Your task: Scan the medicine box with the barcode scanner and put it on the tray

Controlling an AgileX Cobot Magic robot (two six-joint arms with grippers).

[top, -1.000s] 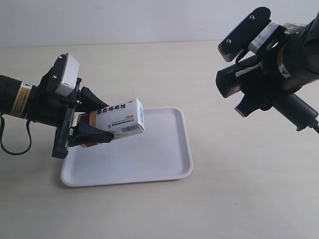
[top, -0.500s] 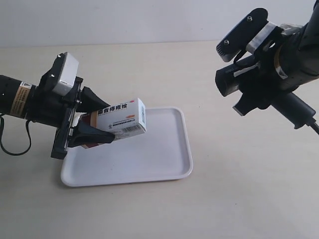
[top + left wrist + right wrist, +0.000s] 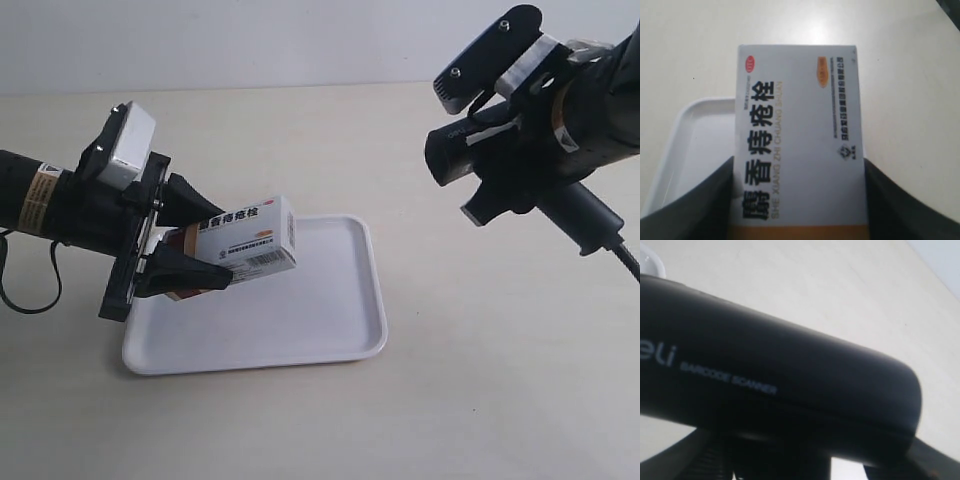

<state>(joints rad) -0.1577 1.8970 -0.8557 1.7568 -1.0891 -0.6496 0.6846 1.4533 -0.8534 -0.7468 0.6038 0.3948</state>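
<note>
Left gripper (image 3: pixel 185 250) enters at 9 o'clock of the exterior view, jaws clamped on the medicine box (image 3: pixel 240 243), one black finger on each long side. The box is held in the air, tilted, its free end pointing toward 3 o'clock and raised slightly. It hangs over the tray's end nearest 9 o'clock and is not touching the tray (image 3: pixel 330 310). The dark-red and orange band end sits between the fingers; the barcode face is turned toward the exterior camera.

Left wrist view: medicine box (image 3: pixel 797 145) fills the centre, black Chinese lettering running along its length, with "SHE XIANG ZHI CHUANG" legible beside it. Dark fingers (image 3: pixel 695 205) flank both sides of the box. A corner of the tray (image 3: pixel 687 130) shows beneath it.

Right gripper (image 3: pixel 520 165) is at 2 o'clock of the exterior view, well apart from the box, jaws closed around the barcode scanner (image 3: pixel 505 165). The scanner's blocky head points toward 9 o'clock; the handle slopes toward 4 o'clock, and the cable (image 3: pixel 630 265) leaves from its end.

Right wrist view: barcode scanner (image 3: pixel 780 390) blocks most of the picture, with the print "BARCODE SCANNER" readable on its casing.

The tray lies flat on the table (image 3: pixel 480 380), around 6 to 7 o'clock of the exterior view.
</note>
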